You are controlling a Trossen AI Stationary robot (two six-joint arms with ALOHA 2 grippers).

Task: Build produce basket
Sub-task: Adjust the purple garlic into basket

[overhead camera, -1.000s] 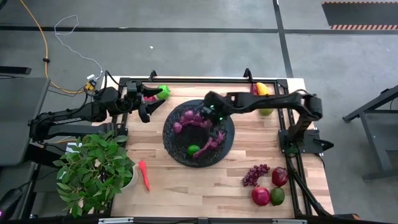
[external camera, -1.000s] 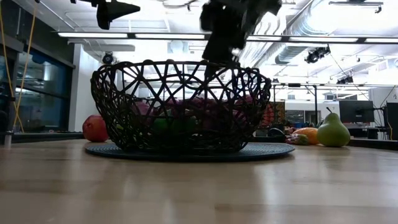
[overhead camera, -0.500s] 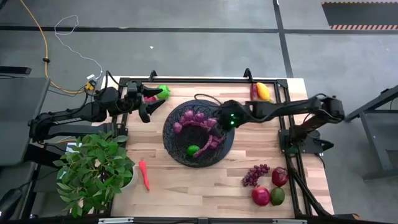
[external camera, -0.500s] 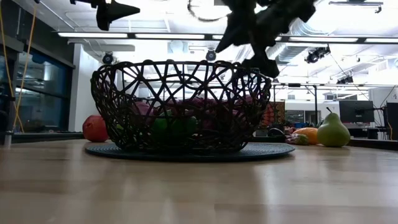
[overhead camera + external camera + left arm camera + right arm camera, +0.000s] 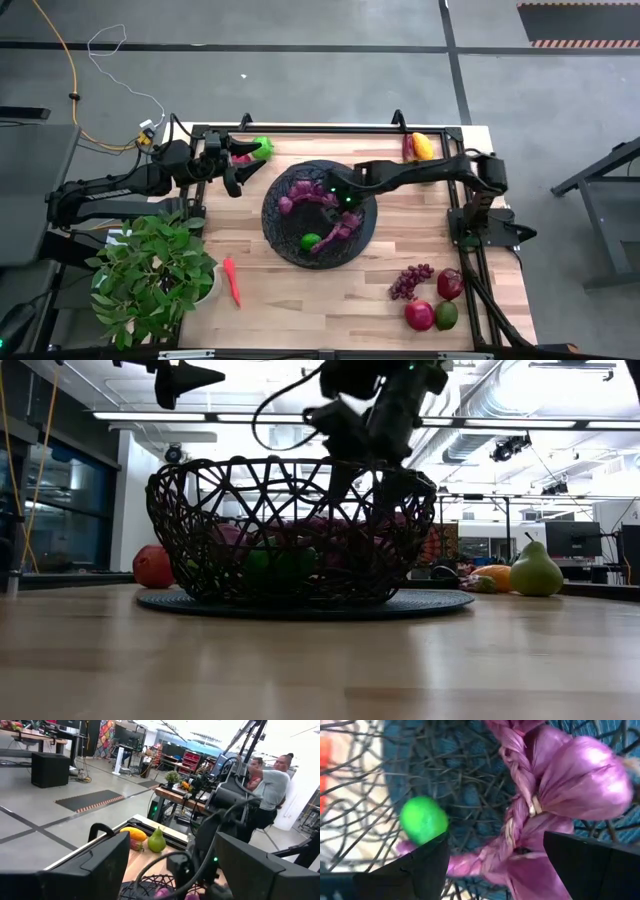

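The basket (image 5: 320, 214) sits mid-bench, holding purple braided produce (image 5: 312, 196) and a small green fruit (image 5: 311, 241). Half a second ago our right hand (image 5: 342, 193) had swung out past the rim; now it is back over the bowl, fingers spread wide and empty — we judge the purple piece delivered. Grapes (image 5: 410, 280) and round fruits (image 5: 436, 304) wait near the front right corner. Our left hand (image 5: 238, 163) hovers at the back left, open, holding nothing.
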